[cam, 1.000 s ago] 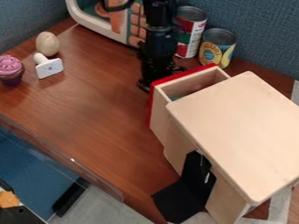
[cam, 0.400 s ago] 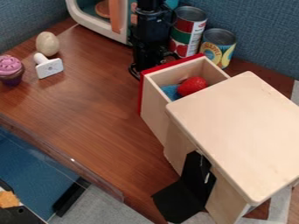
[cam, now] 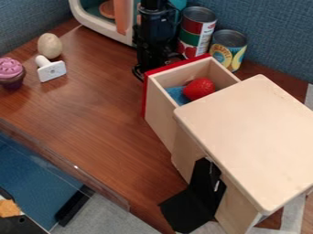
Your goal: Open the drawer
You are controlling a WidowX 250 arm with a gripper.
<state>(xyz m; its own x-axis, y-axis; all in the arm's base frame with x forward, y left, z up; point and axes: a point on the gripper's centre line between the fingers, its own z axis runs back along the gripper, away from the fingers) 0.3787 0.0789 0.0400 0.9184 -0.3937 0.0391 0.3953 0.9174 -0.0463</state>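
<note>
Upper middle of frame, we log the end effector (cam: 151, 65), spread or pressed together we cannot tell, just outside the red front (cam: 145, 95) of the open drawer (cam: 161, 112), whose long axis runs lower right into the cabinet (cam: 250, 137).

Unclear txt: red can (cam: 196, 34), yel. can (cam: 229, 49)

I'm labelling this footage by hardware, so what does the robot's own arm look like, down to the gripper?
The arm is black all over, with chunky, block-like segments and faint glossy highlights. The gripper is black too, slimmer in its parts, with curved, dark edges.
</note>
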